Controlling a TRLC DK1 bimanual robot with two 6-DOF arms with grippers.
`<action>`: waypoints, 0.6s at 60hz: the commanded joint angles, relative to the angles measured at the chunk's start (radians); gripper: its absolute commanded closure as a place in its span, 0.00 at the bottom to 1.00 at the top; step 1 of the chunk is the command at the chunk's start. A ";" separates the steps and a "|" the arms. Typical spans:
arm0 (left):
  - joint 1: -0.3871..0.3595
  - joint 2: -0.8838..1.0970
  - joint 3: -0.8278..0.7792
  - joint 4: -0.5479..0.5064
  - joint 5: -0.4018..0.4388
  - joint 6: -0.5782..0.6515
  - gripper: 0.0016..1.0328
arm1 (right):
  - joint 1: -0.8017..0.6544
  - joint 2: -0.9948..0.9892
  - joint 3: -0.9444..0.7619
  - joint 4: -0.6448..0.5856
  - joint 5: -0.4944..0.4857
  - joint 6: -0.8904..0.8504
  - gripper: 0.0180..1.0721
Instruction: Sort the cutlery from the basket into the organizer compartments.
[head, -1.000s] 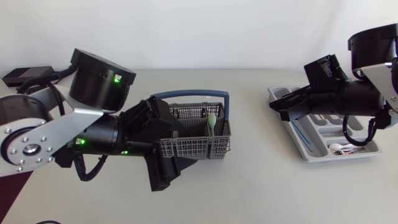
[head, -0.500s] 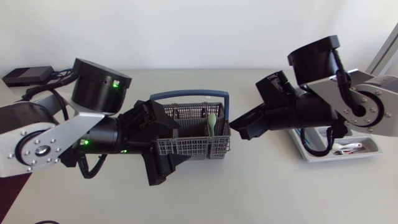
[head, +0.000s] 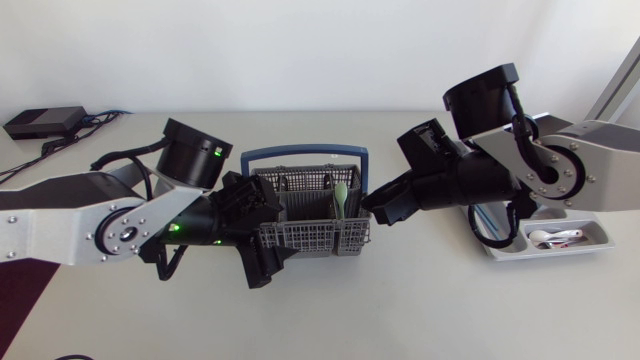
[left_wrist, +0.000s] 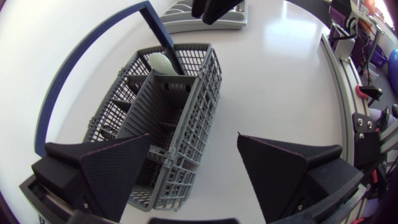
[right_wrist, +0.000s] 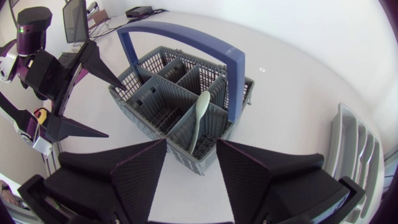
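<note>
One basket (head: 320, 240) holds one pale spoon (head: 341, 198); left hand (left_wrist: 193, 138) (wide apart) and right hand (right_wrist: 191, 143) (half open) grip nothing.

no text, label, number or sign could be read in any view. the grey cutlery basket (head: 310, 238) and the organizer (head: 545, 253) carried no legible print. a tiny grey mark (right_wrist: 261, 70) on the tabletop (right_wrist: 298, 124), beyond the basket, was too small to make out.
</note>
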 joint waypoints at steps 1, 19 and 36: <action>0.003 0.038 -0.011 0.012 -0.014 0.021 0.09 | 0.005 0.015 -0.007 0.019 -0.001 0.014 0.43; -0.084 0.098 0.017 0.012 -0.035 0.005 0.10 | -0.006 -0.018 -0.032 0.016 0.001 -0.001 0.43; -0.152 0.121 0.047 0.027 -0.063 -0.024 0.09 | -0.007 -0.043 -0.051 0.010 -0.001 -0.011 0.43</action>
